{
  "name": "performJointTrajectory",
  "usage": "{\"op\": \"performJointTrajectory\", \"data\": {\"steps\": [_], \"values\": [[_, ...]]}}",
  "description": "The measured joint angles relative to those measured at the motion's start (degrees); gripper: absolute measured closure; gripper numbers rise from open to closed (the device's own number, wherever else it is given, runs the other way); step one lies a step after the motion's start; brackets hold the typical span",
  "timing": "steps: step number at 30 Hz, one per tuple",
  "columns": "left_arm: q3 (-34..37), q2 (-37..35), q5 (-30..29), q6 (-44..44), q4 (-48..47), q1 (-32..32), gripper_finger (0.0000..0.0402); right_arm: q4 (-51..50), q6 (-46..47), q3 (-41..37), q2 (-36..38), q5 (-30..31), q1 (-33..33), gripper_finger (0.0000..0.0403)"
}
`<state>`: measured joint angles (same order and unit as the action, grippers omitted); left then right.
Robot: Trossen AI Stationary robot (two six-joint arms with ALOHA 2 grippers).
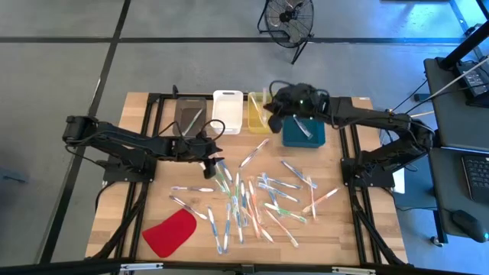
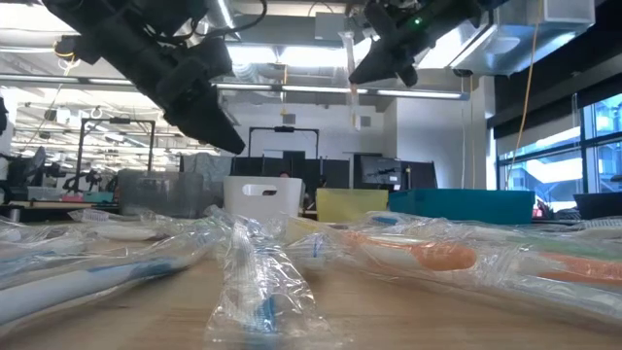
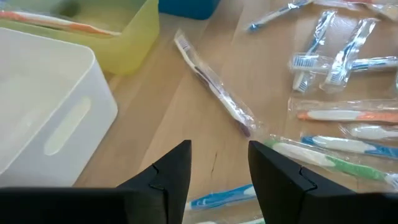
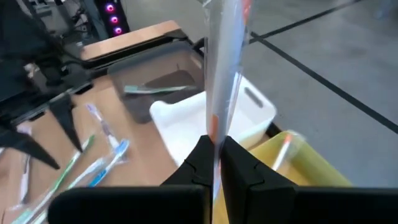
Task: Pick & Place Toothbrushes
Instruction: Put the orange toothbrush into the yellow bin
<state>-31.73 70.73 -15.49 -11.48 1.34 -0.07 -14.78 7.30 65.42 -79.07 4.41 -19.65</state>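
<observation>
Near-edge clutter dominates from above — dozens of wrapped toothbrushes [image 1: 252,202] unsorted mid-table, few binned, left gripper [image 1: 213,167] just above them; left wrist: fingers [image 3: 171,171] apart, empty; right wrist — right gripper [image 4: 214,155] clamped on clear-wrapped orange toothbrush [image 4: 222,68] above yellow bin [image 4: 298,168].

Wrapped toothbrushes [image 1: 260,200] scattered flat across the wooden table, blue, green, orange accents

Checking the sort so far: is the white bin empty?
Yes, the white bin shows only its bare inside in the left wrist view.
</observation>
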Motion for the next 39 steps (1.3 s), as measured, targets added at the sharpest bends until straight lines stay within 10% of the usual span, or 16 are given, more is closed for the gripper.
{"op": "performJointTrajectory", "data": {"steps": [39], "values": [[0.0, 0.01, 0.13, -1.3, -2.03, -3.29, 0.0254, -12.6, -0.5, 15.66, -27.34, -14.54, -15.09, 0.0391]]}}
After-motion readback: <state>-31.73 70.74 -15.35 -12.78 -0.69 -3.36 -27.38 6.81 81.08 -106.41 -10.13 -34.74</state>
